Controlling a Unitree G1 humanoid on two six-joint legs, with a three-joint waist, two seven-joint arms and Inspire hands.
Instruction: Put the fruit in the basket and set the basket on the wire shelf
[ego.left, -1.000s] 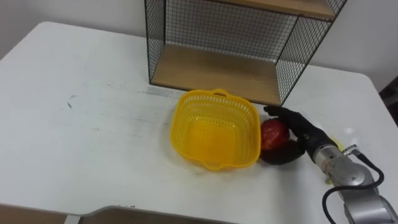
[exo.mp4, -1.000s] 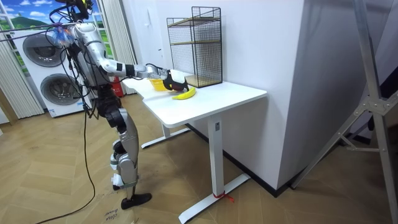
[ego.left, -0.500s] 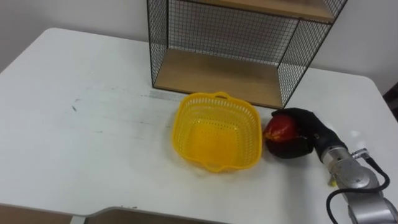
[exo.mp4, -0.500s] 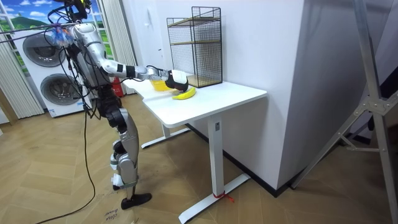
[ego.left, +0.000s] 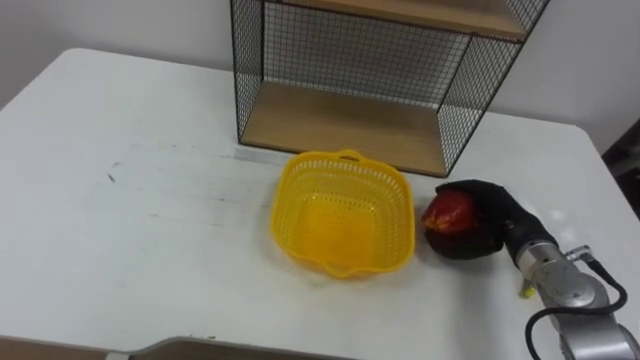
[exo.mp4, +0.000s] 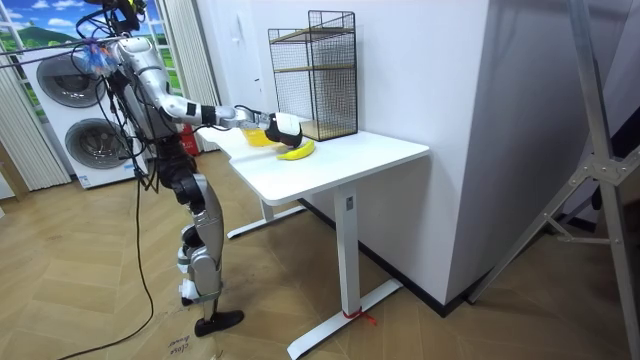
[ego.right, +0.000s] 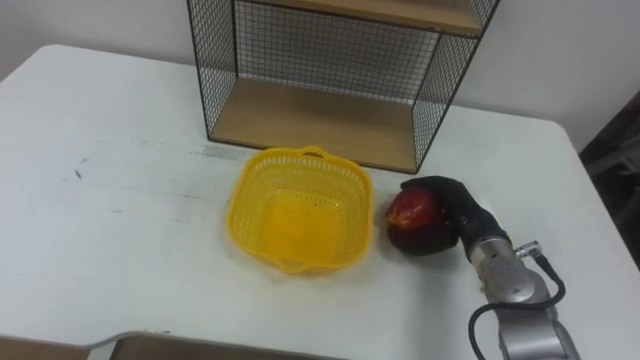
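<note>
The dark fingers (ego.left: 462, 243) of the right hand (ego.left: 492, 212) are curled round a red apple (ego.left: 449, 212), hugging it from below and from behind. The apple is just beside the yellow basket (ego.left: 300, 185), on the basket's right side, not in it yet. I cannot tell if the apple is on the table or lifted a little. An apple is round, hard and smooth, and I think it is a bit heavy, so it could slip or roll away. A grip all the way round its middle looks best. The basket is open at the top and has nothing in it. It looks light and thin, so a bump from the hand might push it. Its near wall is what the apple must go over. Behind the basket stands the wire shelf (ego.left: 340, 120), with a bare wooden board at the bottom. A banana (exo.mp4: 297, 152) lies on the white table (ego.left: 140, 200) close to the arm.
</note>
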